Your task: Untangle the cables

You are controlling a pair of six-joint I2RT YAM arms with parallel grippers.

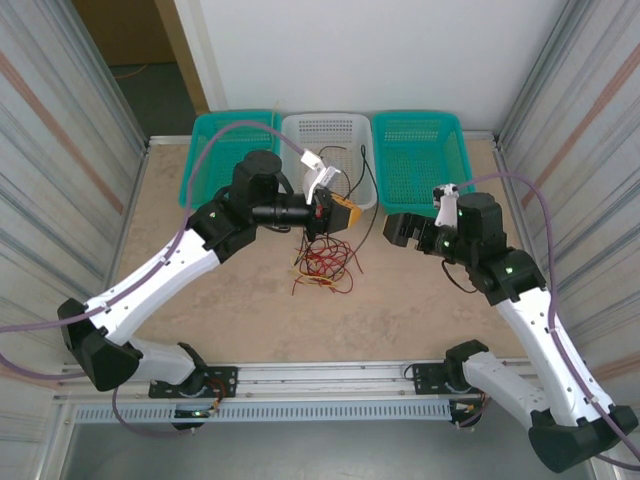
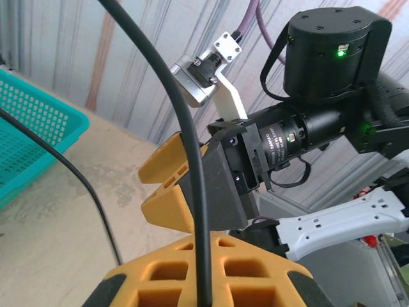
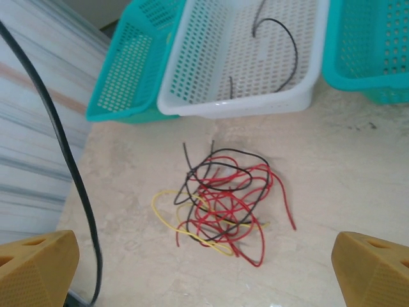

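At table (image 1: 420, 300) ctr, near side of white basket (image 1: 330, 128) | red/black/yellow cables (image 3: 220, 204) lie tangled | L gripper (image 1: 338, 210) above pinches black cable (image 2: 185, 128), prob. to lift it free | R gripper (image 3: 204, 265) spread wide, facing, ready to assist

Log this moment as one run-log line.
left gripper: shut on black cable | right gripper: open, empty | cables: red, black, yellow tangle on table | task: unfinished

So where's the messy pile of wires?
In the right wrist view, the wires lie on the table, just in front of the white basket.
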